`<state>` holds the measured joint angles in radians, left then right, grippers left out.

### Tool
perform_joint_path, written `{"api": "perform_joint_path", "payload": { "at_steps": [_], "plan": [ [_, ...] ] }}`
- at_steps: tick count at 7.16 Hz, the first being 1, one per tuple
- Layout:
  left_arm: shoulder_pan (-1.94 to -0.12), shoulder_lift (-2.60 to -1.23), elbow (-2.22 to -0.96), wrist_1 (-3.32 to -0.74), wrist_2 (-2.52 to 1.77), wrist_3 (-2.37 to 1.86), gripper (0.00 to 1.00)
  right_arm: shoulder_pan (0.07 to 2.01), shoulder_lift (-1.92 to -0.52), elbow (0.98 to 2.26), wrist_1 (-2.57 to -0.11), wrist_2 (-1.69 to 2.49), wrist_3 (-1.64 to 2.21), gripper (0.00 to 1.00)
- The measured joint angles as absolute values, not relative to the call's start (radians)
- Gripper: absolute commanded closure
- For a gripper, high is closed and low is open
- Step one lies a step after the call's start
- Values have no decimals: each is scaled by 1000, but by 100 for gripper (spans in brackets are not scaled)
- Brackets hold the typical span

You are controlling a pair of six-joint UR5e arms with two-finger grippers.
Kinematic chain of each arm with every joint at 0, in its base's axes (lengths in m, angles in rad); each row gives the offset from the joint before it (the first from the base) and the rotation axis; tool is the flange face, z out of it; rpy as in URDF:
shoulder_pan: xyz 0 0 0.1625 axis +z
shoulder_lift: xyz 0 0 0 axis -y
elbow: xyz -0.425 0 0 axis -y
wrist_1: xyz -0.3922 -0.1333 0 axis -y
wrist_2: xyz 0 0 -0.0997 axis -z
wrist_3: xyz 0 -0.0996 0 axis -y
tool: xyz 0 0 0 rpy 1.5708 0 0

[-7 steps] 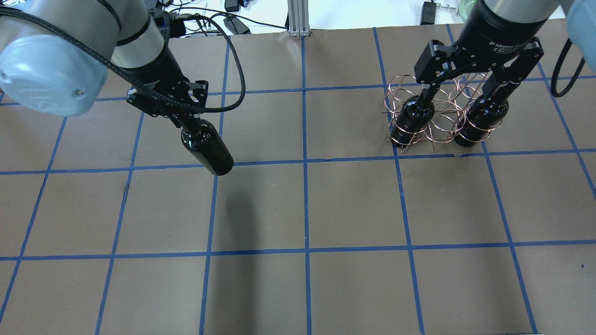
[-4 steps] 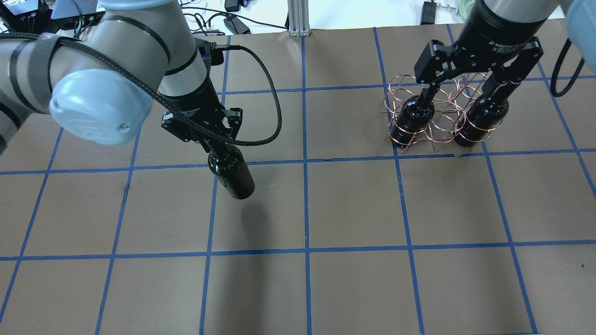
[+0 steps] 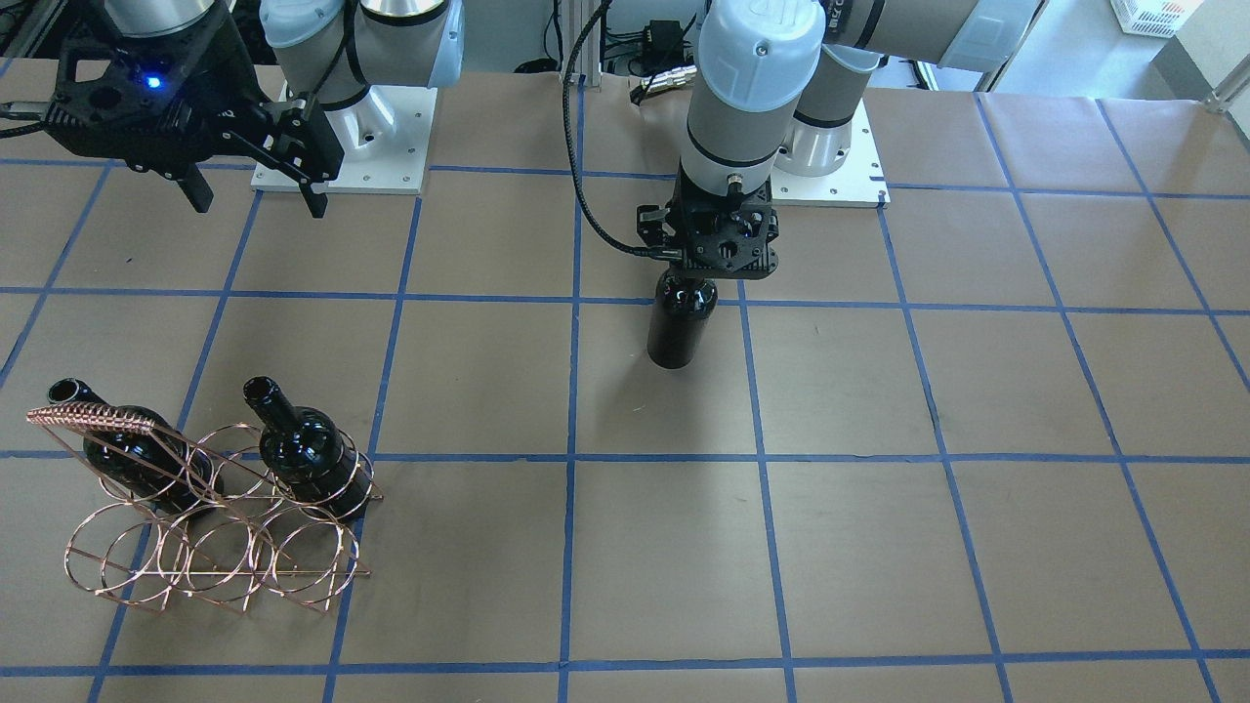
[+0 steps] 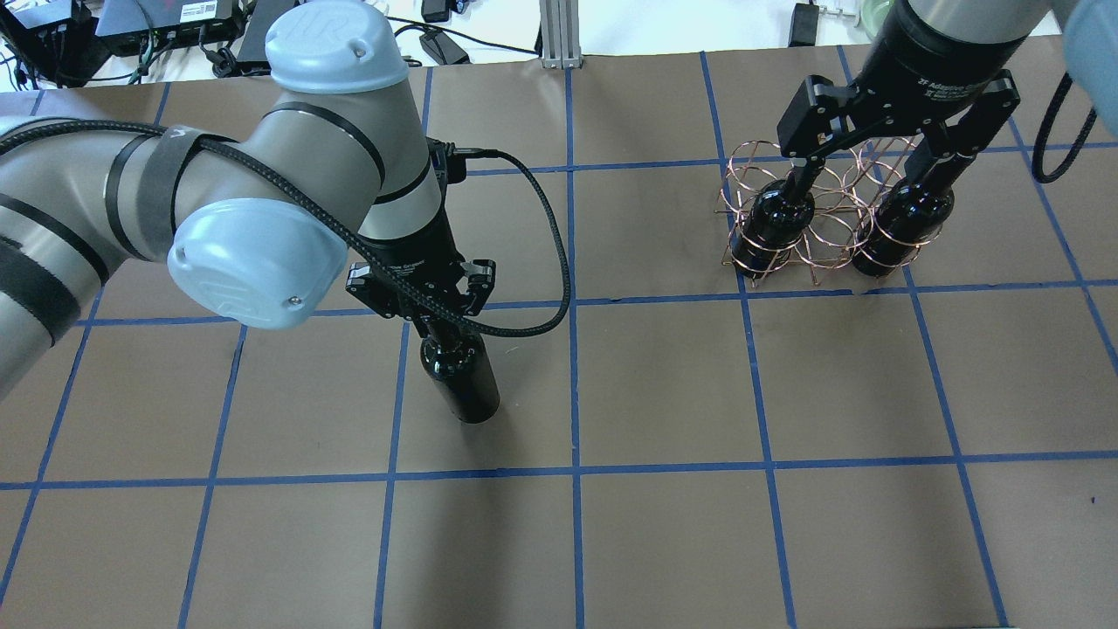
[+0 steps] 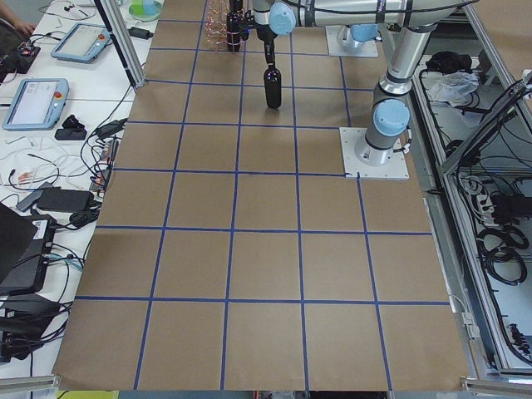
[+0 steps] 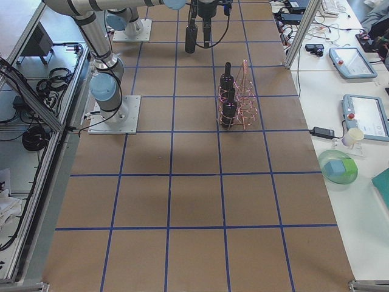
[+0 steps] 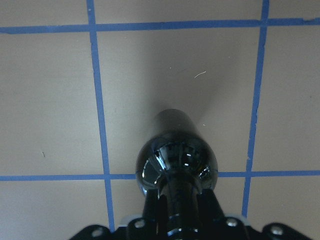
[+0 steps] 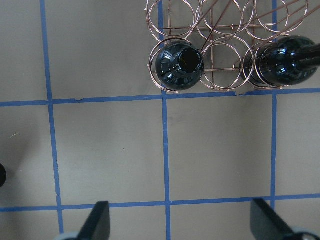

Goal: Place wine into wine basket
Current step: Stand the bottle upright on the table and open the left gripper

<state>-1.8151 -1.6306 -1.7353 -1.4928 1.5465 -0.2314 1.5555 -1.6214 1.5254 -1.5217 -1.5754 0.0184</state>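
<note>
My left gripper [image 4: 439,330] is shut on the neck of a glossy black wine bottle [image 4: 464,383], which hangs upright over the table's left-centre. The bottle also shows in the front view [image 3: 680,327] and the left wrist view [image 7: 176,152]. The copper wire wine basket [image 4: 823,238] stands at the far right and holds two more black bottles, one on the left [image 4: 780,218] and one on the right [image 4: 904,223], with a free ring between them. My right gripper [image 4: 869,170] is open and empty above the basket [image 8: 220,35].
The table is brown paper with a blue tape grid [image 4: 572,301]. Cables and power bricks [image 4: 437,35] lie beyond the far edge. The robot bases [image 3: 337,146] are bolted at the robot's side of the table.
My left arm has carried the bottle to the right and toward the near side, closer to the table's middle. The right arm and the basket have not moved.
</note>
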Motion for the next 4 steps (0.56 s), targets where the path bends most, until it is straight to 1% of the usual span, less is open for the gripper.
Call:
{"api": "perform_joint_path", "payload": {
  "at_steps": [4],
  "plan": [
    [-1818,-1634,-1740,-1497,1508,-227,100,1555,-1621,1525,-1522,-1575,18,0]
  ]
}}
